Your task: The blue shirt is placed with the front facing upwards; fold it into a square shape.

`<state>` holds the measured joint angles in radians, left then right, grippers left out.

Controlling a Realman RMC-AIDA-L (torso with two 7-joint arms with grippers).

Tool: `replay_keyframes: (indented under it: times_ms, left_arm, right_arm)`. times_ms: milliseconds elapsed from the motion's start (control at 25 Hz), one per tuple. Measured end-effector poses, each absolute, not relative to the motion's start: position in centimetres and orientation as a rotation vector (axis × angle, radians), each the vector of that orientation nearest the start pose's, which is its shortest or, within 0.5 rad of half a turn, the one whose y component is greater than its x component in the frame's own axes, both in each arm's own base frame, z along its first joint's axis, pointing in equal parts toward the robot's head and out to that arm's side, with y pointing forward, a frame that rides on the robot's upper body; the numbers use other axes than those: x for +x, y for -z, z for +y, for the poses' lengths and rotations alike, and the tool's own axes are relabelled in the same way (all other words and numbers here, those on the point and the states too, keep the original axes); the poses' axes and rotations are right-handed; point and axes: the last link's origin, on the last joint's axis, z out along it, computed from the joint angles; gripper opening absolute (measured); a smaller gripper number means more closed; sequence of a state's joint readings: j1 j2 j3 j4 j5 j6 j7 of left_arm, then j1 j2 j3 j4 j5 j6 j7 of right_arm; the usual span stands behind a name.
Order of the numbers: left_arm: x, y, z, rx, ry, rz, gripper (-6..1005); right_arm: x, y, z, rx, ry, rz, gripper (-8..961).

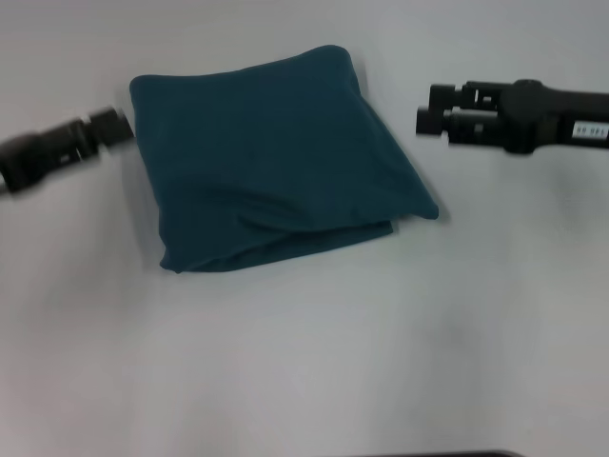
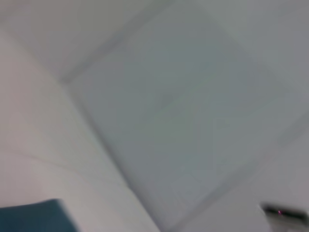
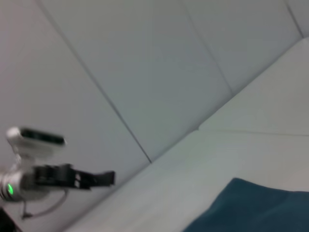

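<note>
Head view: I see the blue shirt (image 1: 276, 157) folded square on the pale counter (image 1: 314, 352); left pincer (image 1: 116, 126) beside it, right pincer (image 1: 425, 120) apart. Both hold nothing; whether they are open or shut I cannot tell. Pale panelled wall behind.

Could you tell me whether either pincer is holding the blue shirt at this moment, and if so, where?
Nothing is held. The blue shirt lies folded, the left pincer beside its left edge and the right pincer apart.
</note>
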<state>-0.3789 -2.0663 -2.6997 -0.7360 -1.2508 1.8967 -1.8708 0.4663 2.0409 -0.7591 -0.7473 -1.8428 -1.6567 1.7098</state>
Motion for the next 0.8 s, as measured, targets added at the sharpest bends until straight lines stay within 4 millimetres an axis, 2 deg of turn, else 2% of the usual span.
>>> replay_keyframes:
  times_ms: [40,160,240,360,520,800]
  left_arm:
    - [-28.3,-5.5,26.8,-2.508,1.207,-1.163,708]
    - [-28.9,-4.1,25.5,-2.544,1.157,-0.966,842]
    - [-29.3,-3.2,24.6,-2.563,1.128,-0.863,847]
    - [-29.5,-2.2,23.5,-2.621,1.077,-0.801,854]
    - [-29.7,-1.2,22.5,-2.706,1.022,-0.781,861]
    - [-29.5,-0.8,21.7,-2.776,1.014,-0.801,861]
  right_arm:
    - [25.7,-2.8,32.1,-2.694,-0.858,0.888,680]
    - [26.4,-1.7,31.3,-2.767,-0.742,0.647,680]
    - [26.7,-1.2,30.7,-2.792,-0.702,0.554,680]
    - [27.5,-0.6,29.6,-2.807,-0.666,0.468,680]
    - [28.3,0.5,27.9,-2.831,-0.696,0.447,680]
    - [28.1,2.3,25.9,-2.899,-0.825,0.564,680]
